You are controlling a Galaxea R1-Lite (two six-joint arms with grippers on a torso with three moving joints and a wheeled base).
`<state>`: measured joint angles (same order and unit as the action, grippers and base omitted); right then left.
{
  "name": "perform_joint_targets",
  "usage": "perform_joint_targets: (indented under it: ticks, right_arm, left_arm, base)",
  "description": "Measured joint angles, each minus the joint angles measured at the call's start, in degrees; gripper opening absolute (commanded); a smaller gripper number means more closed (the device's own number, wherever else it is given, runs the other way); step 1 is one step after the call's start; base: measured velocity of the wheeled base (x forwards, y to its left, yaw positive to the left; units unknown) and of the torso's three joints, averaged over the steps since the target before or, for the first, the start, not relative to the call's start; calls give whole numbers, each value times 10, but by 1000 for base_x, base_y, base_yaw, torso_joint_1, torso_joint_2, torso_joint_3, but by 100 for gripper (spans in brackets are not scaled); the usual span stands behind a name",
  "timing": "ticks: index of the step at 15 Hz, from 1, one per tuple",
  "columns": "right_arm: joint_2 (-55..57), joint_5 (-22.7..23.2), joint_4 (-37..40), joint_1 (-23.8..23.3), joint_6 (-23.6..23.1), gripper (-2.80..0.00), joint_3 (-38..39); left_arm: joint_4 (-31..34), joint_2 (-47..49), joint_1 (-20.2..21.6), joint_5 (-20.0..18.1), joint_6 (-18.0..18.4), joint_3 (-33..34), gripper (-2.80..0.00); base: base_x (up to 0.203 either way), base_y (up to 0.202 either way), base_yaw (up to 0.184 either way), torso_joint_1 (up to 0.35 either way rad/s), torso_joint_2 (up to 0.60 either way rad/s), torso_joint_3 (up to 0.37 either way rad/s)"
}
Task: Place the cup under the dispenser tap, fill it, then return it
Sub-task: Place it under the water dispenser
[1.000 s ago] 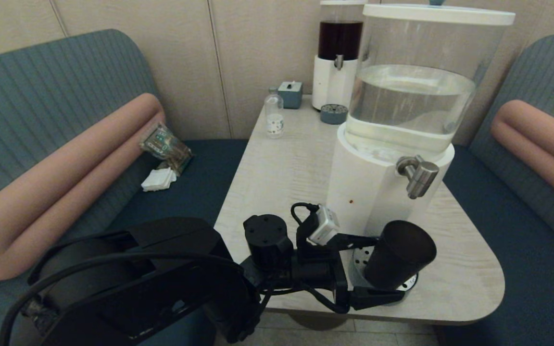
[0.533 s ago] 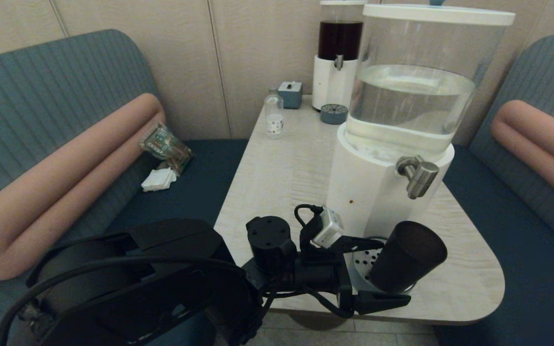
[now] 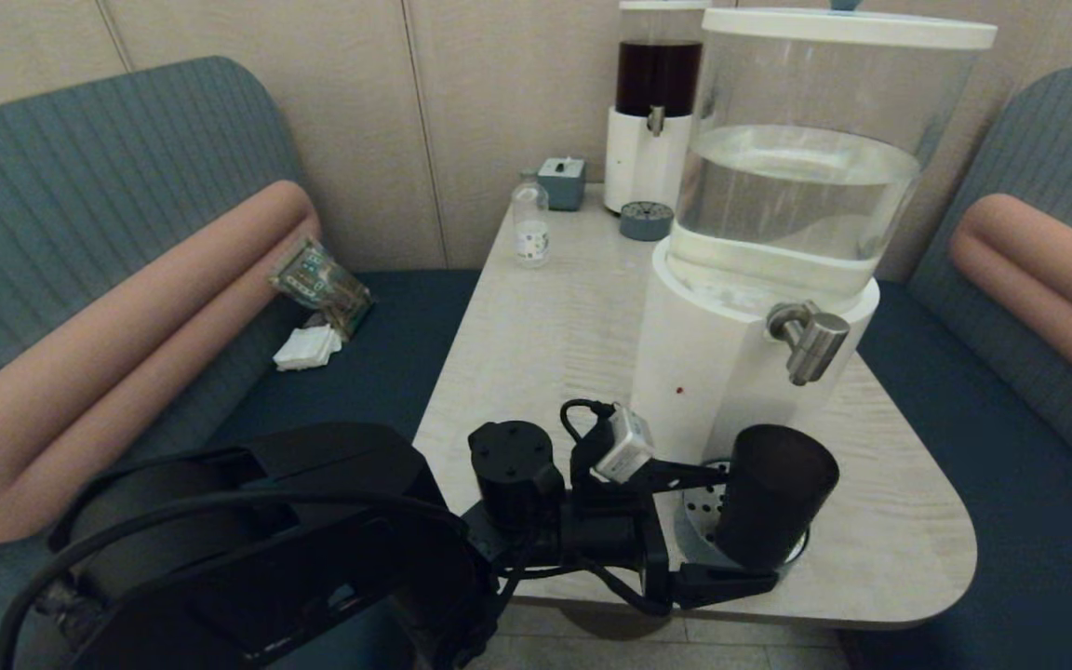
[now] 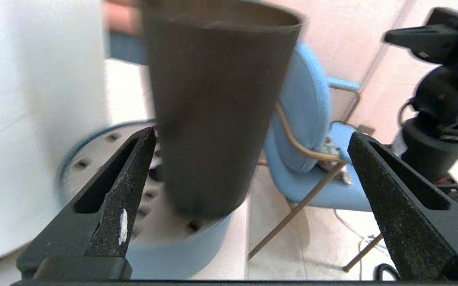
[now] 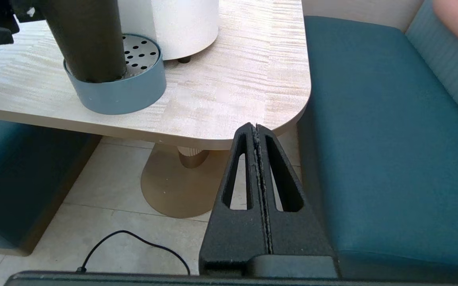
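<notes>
Teal booth seating (image 3: 80, 214) is flanking a pale wood-grain desk (image 3: 545, 326) set against a beige panelled wall. On the desk's near right part, the big clear-tank dispenser (image 3: 778, 233) is standing on its wide white base, holding water, and the dispenser tap (image 3: 810, 340) is jutting out from that base toward the robot. Below the tap, a round blue-grey drip tray (image 5: 121, 95) with a perforated metal top is sitting on the desk just beside the base. The cup (image 3: 771, 498) is standing on this tray, near its outer rim, roughly upright with a slight lean, mouth up. The left gripper (image 3: 717, 530) is reaching in from the near edge of the desk, its fingers (image 4: 121, 190) spread wide on either side of the cup; in the left wrist view one finger is lying close to the cup's lower wall and the other is well apart from it, so the cup is not being squeezed. The right gripper (image 5: 257, 131) is hanging off the desk's near right corner, above the floor and the seat, with its fingers pressed flat together on nothing. At the far end of the desk, a slimmer dispenser of dark liquid (image 3: 657, 102), a small clear bottle (image 3: 530, 228) and a small blue box (image 3: 562, 181) are standing near the wall.
</notes>
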<state>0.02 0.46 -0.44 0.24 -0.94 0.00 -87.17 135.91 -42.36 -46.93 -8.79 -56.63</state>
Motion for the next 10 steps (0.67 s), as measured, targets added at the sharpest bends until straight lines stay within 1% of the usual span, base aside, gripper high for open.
perform_joint_targets:
  ticks: [7, 10]
  right_arm:
    - [0, 0, 0, 0, 0, -280, 0]
    - [0, 0, 0, 0, 0, -280, 0]
  left_arm:
    - [0, -15, 21, -1, 3, 25, 0]
    - [0, -34, 25, -1, 6, 57, 0]
  base:
    - [0, 0, 0, 0, 0, 0]
    - [0, 0, 0, 0, 0, 0]
